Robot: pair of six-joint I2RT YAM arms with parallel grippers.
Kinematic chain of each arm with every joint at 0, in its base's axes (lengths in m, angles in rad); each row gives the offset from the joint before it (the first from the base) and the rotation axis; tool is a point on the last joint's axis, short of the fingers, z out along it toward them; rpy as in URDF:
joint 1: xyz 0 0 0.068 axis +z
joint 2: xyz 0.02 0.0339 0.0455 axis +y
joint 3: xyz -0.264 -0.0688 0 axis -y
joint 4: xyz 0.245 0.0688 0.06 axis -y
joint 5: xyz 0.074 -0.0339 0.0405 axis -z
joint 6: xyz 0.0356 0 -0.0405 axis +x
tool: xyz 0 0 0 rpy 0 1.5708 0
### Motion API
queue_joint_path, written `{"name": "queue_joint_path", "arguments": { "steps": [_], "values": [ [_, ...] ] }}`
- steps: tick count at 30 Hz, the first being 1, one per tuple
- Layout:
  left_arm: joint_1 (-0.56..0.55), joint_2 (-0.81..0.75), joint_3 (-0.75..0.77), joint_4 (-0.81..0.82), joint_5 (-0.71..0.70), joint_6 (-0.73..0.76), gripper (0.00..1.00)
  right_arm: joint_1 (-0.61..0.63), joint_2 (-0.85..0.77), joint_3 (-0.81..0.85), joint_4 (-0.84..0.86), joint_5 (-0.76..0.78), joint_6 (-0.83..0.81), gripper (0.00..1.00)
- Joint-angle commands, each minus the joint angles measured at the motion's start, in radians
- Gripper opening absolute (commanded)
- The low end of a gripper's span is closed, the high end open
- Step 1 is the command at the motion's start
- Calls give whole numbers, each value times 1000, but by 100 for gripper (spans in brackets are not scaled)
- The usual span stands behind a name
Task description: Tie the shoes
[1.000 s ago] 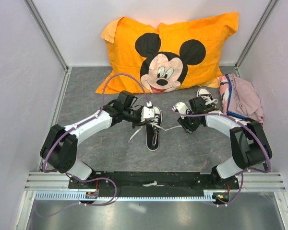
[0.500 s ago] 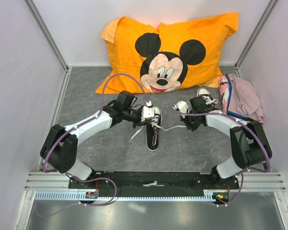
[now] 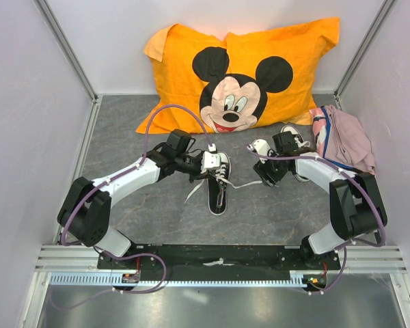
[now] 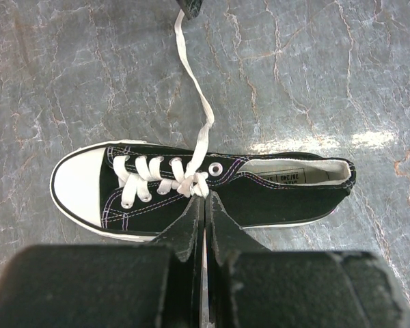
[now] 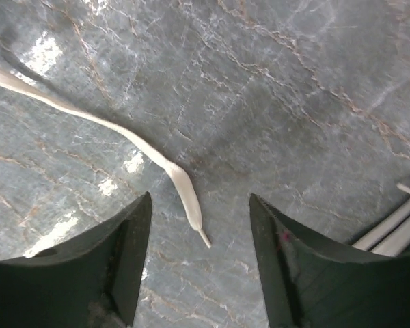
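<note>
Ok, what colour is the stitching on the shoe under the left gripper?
Purple, along the shoe upper; clearest in the left wrist view.

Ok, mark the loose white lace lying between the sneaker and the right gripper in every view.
Top external: the lace lies on the grey marbled table, running from the sneaker rightwards to the right gripper.
Left wrist: the lace climbs from the sneaker's eyelets to the top edge.
Right wrist: the lace enters from the left edge, its tip between the open fingers.
Shared landmark: the grey marbled table.
</note>
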State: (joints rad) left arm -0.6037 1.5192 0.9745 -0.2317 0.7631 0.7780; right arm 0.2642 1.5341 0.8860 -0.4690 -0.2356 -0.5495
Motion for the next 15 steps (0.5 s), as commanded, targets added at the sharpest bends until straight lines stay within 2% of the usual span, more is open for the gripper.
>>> {"name": "queue_joint_path", "arguments": {
  "steps": [1, 8, 9, 11, 12, 15],
  "values": [
    [-4, 10, 10, 28, 42, -6, 2, 0, 49, 24, -13, -8, -64, 64],
    [-4, 13, 7, 26, 56, -9, 2, 0, 78, -10, 0, 4, -82, 54],
    [-4, 13, 7, 28, 54, -6, 1, -2, 78, -24, 10, 8, -82, 44],
    [-4, 12, 3, 28, 54, 0, 2, 0, 75, -30, 18, 25, -72, 33],
    [-4, 9, 3, 28, 54, 1, 2, -2, 75, -28, 23, 27, -66, 18],
    [-4, 7, 0, 32, 56, 4, 1, 0, 61, 46, 23, -5, -17, 0]
  ]
}}
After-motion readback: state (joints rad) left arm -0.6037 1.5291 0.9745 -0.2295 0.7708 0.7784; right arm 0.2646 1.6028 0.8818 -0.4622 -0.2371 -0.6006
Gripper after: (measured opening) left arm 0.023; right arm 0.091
